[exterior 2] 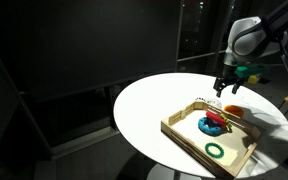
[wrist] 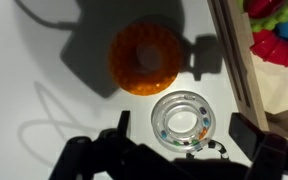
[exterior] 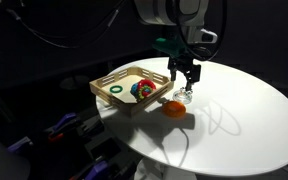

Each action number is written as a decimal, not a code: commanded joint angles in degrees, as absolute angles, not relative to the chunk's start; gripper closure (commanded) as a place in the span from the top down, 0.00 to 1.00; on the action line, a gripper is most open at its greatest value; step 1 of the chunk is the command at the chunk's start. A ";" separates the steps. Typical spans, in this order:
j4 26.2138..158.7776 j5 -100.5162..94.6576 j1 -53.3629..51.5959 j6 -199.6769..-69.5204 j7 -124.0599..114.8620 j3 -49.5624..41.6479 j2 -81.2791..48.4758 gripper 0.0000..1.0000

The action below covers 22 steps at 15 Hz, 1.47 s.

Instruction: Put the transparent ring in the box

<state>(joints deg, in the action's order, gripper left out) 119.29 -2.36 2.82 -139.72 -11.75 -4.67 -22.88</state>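
Robot's fingers [wrist: 94, 158] spread wide, gripping nothing, low over the round white desk [wrist: 34, 70]. Directly between the fingers: small clear glassy plastic ring [wrist: 184, 120], flat on the desk, touching neither finger as far as the wrist view shows. Just beyond the fingertips: solid orange ring [wrist: 145, 57], flat, a thin gap from the clear one. Off to one side of the fingers: shallow light-wood box [wrist: 246, 75] with low slotted sides. Clear ring lies outside it, near its wall. Farther in, in an exterior view, the box holds a green ring [exterior 2: 216, 150] and a red-and-blue toy cluster [exterior 2: 212, 123].
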 commanded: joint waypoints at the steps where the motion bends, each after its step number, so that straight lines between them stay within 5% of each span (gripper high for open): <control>1: 115.24 -2.79 2.71 -138.90 -10.90 -5.66 -26.56 1.00; 22: 104.93 -2.27 2.97 -136.77 -10.82 -6.77 -37.19 1.00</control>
